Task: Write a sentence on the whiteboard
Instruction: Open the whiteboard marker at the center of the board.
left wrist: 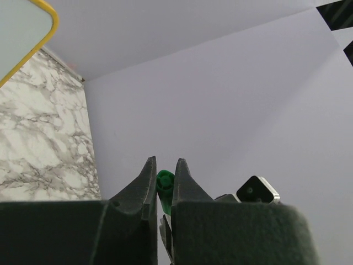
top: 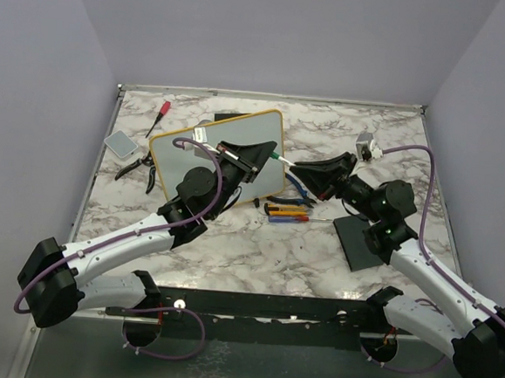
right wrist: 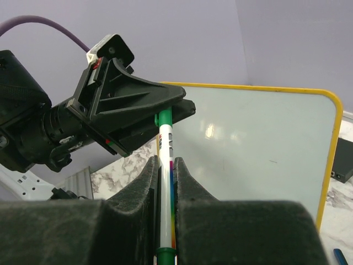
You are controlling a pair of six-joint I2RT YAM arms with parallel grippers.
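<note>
Whiteboard (top: 262,128): sits on the marbled worktop (top: 256,251), yellow-orange frame intact. From the overhead view it appears propped at a slant, though this cannot be confirmed.

Left pincer (left wrist: 164,168): positioned over the whiteboard's right half, its tips reaching toward the right edge. The fingers are drawn together and clamped on the green cap (left wrist: 164,185) of a marker (right wrist: 166,143).

Right pincer (right wrist: 166,164): positioned just off the whiteboard's right edge, facing the left pincer. Its fingers are closed on the white barrel of the same marker, which runs straight from one pincer to the other, clear of the board face.

Other items, placed from the whiteboard:
- Red-handled screwdriver (top: 159,116): beyond the far left corner.
- Grey pad (top: 121,144): to the left, apart from the frame.
- Black pliers (top: 136,169): just beside the left edge.
- Blue-handled pliers (top: 291,196) and a row of small screwdrivers (top: 286,212): just off the near right corner.
- Black pad (top: 362,241): well apart to the right, under the right arm.
</note>
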